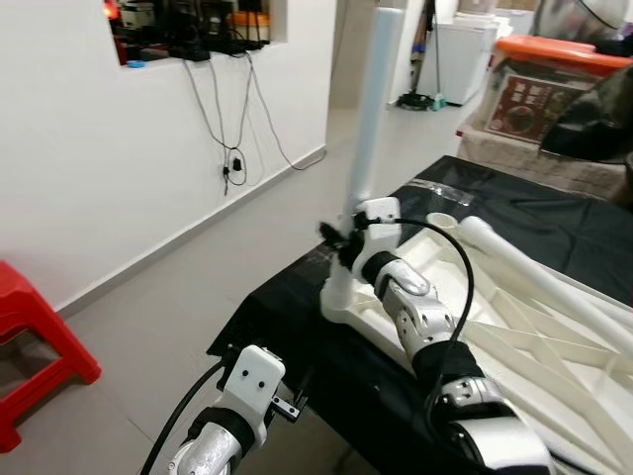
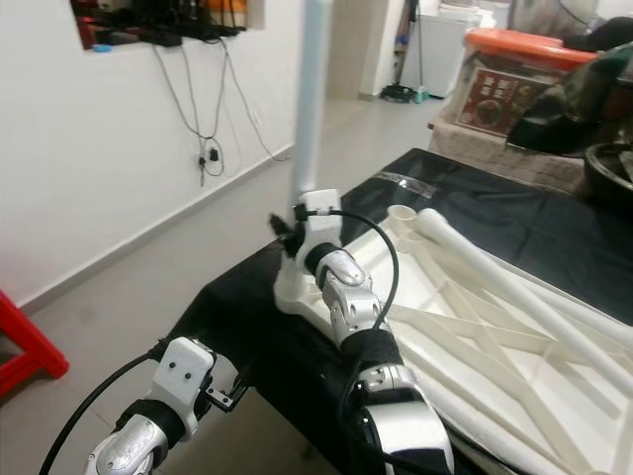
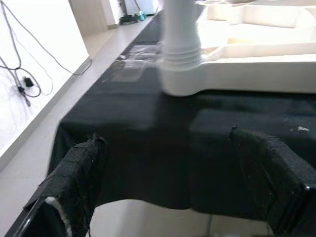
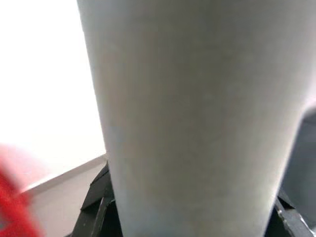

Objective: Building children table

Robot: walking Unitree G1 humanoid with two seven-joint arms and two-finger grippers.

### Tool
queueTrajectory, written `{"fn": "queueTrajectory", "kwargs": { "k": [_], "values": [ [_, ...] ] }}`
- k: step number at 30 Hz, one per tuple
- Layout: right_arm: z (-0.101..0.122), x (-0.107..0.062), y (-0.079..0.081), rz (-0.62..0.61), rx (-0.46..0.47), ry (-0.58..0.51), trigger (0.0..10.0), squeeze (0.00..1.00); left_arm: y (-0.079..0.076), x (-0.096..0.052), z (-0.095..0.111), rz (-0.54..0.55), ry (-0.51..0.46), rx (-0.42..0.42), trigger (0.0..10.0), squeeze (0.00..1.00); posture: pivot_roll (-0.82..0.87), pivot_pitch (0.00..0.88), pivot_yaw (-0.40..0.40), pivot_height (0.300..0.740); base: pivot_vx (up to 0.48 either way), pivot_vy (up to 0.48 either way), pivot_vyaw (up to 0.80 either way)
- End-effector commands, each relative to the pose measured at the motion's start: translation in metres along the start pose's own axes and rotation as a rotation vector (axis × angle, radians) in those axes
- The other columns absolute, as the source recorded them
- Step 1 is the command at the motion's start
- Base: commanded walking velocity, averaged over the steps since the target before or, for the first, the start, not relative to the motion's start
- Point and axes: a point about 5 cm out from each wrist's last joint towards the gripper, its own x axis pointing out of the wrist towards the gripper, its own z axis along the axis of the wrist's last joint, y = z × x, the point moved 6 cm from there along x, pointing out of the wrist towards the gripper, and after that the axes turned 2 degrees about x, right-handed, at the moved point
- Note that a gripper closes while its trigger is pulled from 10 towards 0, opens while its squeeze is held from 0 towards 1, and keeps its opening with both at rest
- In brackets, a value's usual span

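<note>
The right gripper (image 1: pixel 343 240) is reaching to the base of the upright table leg (image 1: pixel 374 109) and appears to be clamping it, though the fingers are mostly hidden behind the wrist; in the right wrist view the pale leg (image 4: pixel 197 118) is sitting right against the camera between the black fingers. The leg is standing vertical in the corner socket (image 1: pixel 341 297) of the white tabletop (image 1: pixel 554 346), which is lying upside down with its ribbed underside facing up on a black cloth (image 1: pixel 287 307). Two more legs (image 1: pixel 539 272) are lying loose across the tabletop. The left gripper (image 3: pixel 177 182) is hovering low, just off the cloth's near edge, its fingers spread apart and holding nothing. A red stool (image 1: pixel 35 341) is standing on the floor by the wall.
</note>
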Motion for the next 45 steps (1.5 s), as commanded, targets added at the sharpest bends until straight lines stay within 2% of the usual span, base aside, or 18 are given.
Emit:
{"fn": "queueTrajectory", "kwargs": {
  "k": [1,5,7,8,13,14,15,16,17,18,20,26,29,31,32,34,37,45],
  "values": [
    [-0.003,-0.008,-0.038,-0.186,0.061,0.003,0.0,0.00,0.000,0.000,-0.002,-0.007,0.006,0.008,10.0,0.00,0.18,0.000,-0.076,0.740,0.000,0.000,0.00],
    [-0.006,-0.023,-0.031,-0.348,0.149,0.014,0.0,0.00,0.000,0.000,-0.001,-0.001,0.004,0.011,10.0,0.00,0.19,0.000,-0.079,0.740,0.000,0.000,0.00],
    [-0.006,-0.023,-0.031,-0.348,0.149,0.014,0.0,0.00,0.000,0.000,-0.001,-0.001,0.004,0.011,10.0,0.00,0.19,0.000,-0.079,0.740,0.000,0.000,0.00],
    [-0.011,-0.026,-0.007,-0.359,0.165,0.033,0.0,0.00,0.000,0.001,-0.001,0.002,0.003,0.010,10.0,0.00,0.18,0.000,-0.080,0.740,0.000,0.000,0.00],
    [-0.013,-0.028,-0.002,-0.363,0.167,0.042,0.0,0.00,0.000,0.001,-0.001,0.003,0.003,0.010,10.0,0.00,0.19,0.000,-0.081,0.740,0.000,0.000,0.00],
    [-0.017,-0.029,0.004,-0.355,0.174,0.047,10.0,0.00,0.000,0.001,-0.001,0.003,0.003,0.009,10.0,0.00,0.19,0.000,-0.082,0.740,0.000,0.000,0.00],
    [-0.017,-0.029,0.004,-0.355,0.174,0.047,10.0,0.00,0.000,0.001,-0.001,0.003,0.003,0.009,10.0,0.00,0.19,0.000,-0.082,0.740,0.000,0.000,0.00],
    [-0.017,-0.030,0.007,-0.331,0.159,0.030,10.0,0.81,0.001,0.001,-0.001,0.004,0.003,0.008,10.0,0.00,0.19,0.000,-0.082,0.740,0.000,0.000,0.00],
    [-0.017,-0.030,0.007,-0.331,0.159,0.030,10.0,0.81,0.001,0.001,-0.001,0.004,0.003,0.008,10.0,0.00,0.19,0.000,-0.082,0.740,0.000,0.000,0.00],
    [-0.012,-0.029,0.012,-0.250,0.130,-0.022,10.0,1.00,0.001,0.001,-0.001,0.003,0.003,0.006,10.0,0.00,0.19,0.000,-0.082,0.740,0.000,0.000,0.00],
    [-0.006,-0.025,0.001,-0.205,0.111,-0.062,10.0,0.00,0.001,0.001,-0.001,0.001,0.003,0.004,10.0,0.00,0.18,0.000,-0.080,0.740,0.000,0.000,0.00],
    [0.004,-0.012,-0.004,-0.046,0.149,-0.072,10.0,0.00,0.001,0.001,-0.001,0.000,0.003,0.004,10.0,0.00,0.18,0.001,-0.079,0.740,0.000,0.000,0.00],
    [0.003,-0.003,0.015,0.255,0.206,0.019,10.0,0.00,0.001,0.001,-0.001,0.000,0.003,0.003,10.0,0.00,0.17,0.000,-0.075,0.740,0.000,0.000,0.00],
    [0.003,-0.003,0.015,0.255,0.206,0.019,10.0,0.00,0.001,0.001,-0.001,0.000,0.003,0.003,10.0,0.00,0.17,0.000,-0.075,0.740,0.000,0.000,0.00],
    [0.002,-0.005,0.028,0.439,0.203,0.068,10.0,0.00,0.001,0.001,-0.002,0.000,0.003,0.000,10.0,0.00,0.17,0.000,-0.072,0.740,0.000,0.000,0.00],
    [0.002,-0.005,0.028,0.439,0.203,0.068,10.0,0.00,0.001,0.001,-0.002,0.000,0.003,0.000,10.0,0.00,0.17,0.000,-0.072,0.740,0.000,0.000,0.00],
    [-0.002,-0.021,0.057,0.835,0.123,0.203,10.0,0.00,0.002,0.001,-0.002,0.014,0.003,-0.019,10.0,0.00,0.19,0.000,-0.089,0.740,0.000,0.000,0.00],
    [-0.005,-0.036,0.075,1.072,0.038,0.271,10.0,0.00,0.000,-0.002,-0.001,0.012,0.003,-0.017,10.0,0.00,0.21,0.000,-0.098,0.740,0.000,0.000,0.00]
  ]
}}
